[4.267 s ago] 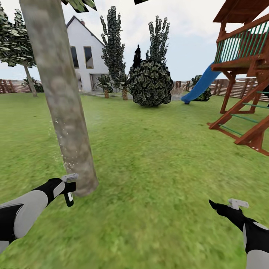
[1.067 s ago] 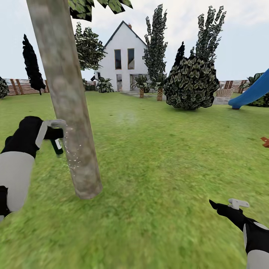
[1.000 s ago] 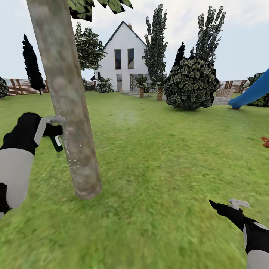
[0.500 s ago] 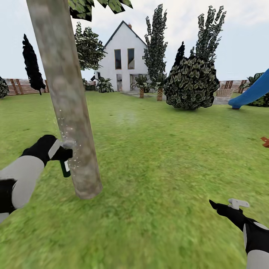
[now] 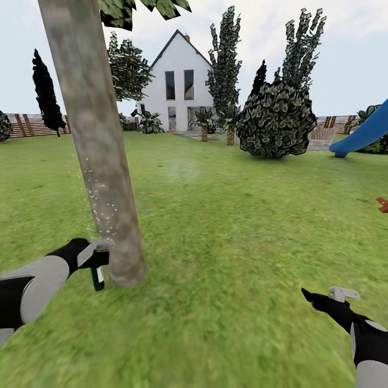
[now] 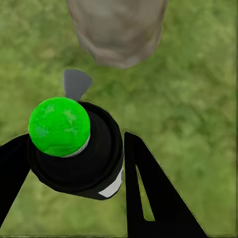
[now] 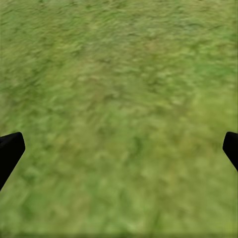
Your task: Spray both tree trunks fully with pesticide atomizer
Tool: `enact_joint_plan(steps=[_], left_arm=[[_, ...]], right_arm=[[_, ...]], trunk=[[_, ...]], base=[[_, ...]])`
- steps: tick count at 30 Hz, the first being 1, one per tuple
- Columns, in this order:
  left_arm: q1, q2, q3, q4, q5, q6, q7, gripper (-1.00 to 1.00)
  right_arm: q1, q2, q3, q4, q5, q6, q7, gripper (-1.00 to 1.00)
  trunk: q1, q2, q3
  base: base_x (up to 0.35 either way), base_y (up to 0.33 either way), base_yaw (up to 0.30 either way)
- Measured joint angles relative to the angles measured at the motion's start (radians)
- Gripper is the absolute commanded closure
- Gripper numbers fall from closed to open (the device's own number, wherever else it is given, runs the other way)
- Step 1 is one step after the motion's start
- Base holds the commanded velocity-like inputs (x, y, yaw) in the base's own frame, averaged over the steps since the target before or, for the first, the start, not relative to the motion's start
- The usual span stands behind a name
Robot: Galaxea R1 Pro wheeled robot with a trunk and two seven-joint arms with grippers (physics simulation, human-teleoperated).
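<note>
Left gripper (image 5: 96,255) low at the foot of the trunk (image 5: 97,140), clamped on the atomizer (image 5: 97,272). Atomizer hangs upright from the grip, dark bottle below, green head on top, nozzle end touching or just beside the bark — cannot tell which. In the left wrist view the atomizer (image 6: 74,148) sits between the two black fingers (image 6: 148,193), green round end facing the camera, trunk base (image 6: 116,29) just beyond it over grass.

Pesticide (image 5: 99,202): whitish speckles up the trunk's left edge, from just above the gripper to about mid-height of the visible trunk. Speckles sparse, rest of the bark looks bare grey-brown.

Right gripper (image 5: 323,299) low at the right, well apart from the trunk, hovering over lawn (image 5: 242,226), nothing in it. Right wrist view: two fingertips (image 7: 10,151) at opposite edges, spread wide, only grass between.

Trunk leans slightly, leaf crown (image 5: 143,9) clipped at the top. Behind: white house (image 5: 180,89), round dark bush (image 5: 276,119), tall thin dark trees (image 5: 225,64), slat fence (image 5: 29,125) at the far left, blue slide (image 5: 366,134) at the right edge, small red-brown bit (image 5: 383,204) by the right edge on the grass.
</note>
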Motion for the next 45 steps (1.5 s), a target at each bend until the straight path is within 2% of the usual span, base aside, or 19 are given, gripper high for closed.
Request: enact_joint_plan(steps=[3, 4, 5, 6, 9, 12, 18, 21, 24, 36, 38, 45], left_arm=[[0.035, -0.018, 0.005, 0.000, 0.005, -0.076, 0.001, 1.00], [0.039, -0.030, 0.005, 0.000, 0.006, -0.094, 0.001, 1.00], [0.052, -0.054, 0.006, 0.000, 0.006, -0.111, 0.002, 1.00], [0.058, -0.079, 0.009, 0.000, 0.008, -0.119, 0.004, 1.00], [0.063, -0.098, 0.002, -0.001, 0.004, -0.130, 0.006, 1.00], [0.082, -0.100, 0.002, -0.001, 0.004, -0.177, 0.008, 1.00], [0.087, -0.094, 0.009, 0.000, 0.012, -0.187, 0.011, 1.00], [0.088, -0.094, 0.010, -0.001, 0.093, -0.188, 0.011, 1.00], [0.088, -0.094, 0.009, -0.001, 0.115, -0.189, 0.012, 1.00], [0.088, -0.096, 0.009, -0.001, 0.120, -0.190, 0.012, 1.00], [0.087, -0.095, 0.008, -0.001, 0.120, -0.211, 0.014, 1.00], [0.088, -0.097, 0.008, -0.001, 0.120, -0.233, 0.062, 1.00]], right_arm=[[0.000, 0.000, -0.001, 0.000, 0.000, 0.000, 0.003, -1.00], [0.000, 0.000, -0.001, 0.000, 0.000, 0.001, 0.003, -1.00], [0.000, 0.000, -0.002, -0.001, 0.000, 0.001, 0.004, -1.00], [0.000, 0.000, -0.002, 0.000, 0.000, 0.001, 0.004, -1.00], [0.000, -0.001, -0.002, 0.000, 0.000, 0.002, 0.004, -1.00], [0.000, -0.001, -0.001, 0.000, 0.000, 0.002, 0.001, -1.00], [0.000, -0.001, -0.003, 0.000, 0.000, 0.001, 0.001, -1.00], [0.000, -0.001, -0.001, 0.000, 0.000, 0.002, 0.001, -1.00], [0.000, -0.001, -0.001, 0.000, 0.000, 0.001, 0.000, -1.00], [0.000, 0.000, 0.000, 0.000, 0.000, 0.001, -0.002, -1.00], [0.000, 0.000, 0.000, 0.000, 0.000, 0.001, -0.002, -1.00], [0.000, 0.000, -0.001, 0.000, 0.000, 0.001, -0.002, -1.00]], trunk=[[0.000, 0.000, 0.000], [0.000, 0.000, 0.000], [0.000, 0.000, 0.000], [0.000, 0.000, 0.000], [0.000, 0.000, 0.000], [0.000, 0.000, -0.001], [0.000, 0.000, -0.002], [0.000, 0.000, -0.002], [0.000, 0.000, -0.002], [0.000, 0.000, -0.002], [0.000, 0.000, -0.002], [0.000, 0.000, -0.002]], base=[[0.000, 0.000, 0.000], [0.033, -0.061, 0.000], [0.100, -0.168, 0.000], [0.131, -0.215, 0.007], [0.155, -0.249, 0.148], [0.187, -0.262, 0.244], [0.196, -0.256, 0.091], [0.069, -0.255, 0.190], [0.008, -0.299, 0.245], [-0.043, -0.312, 0.253], [0.092, -0.329, 0.219], [0.103, -0.328, 0.101]])
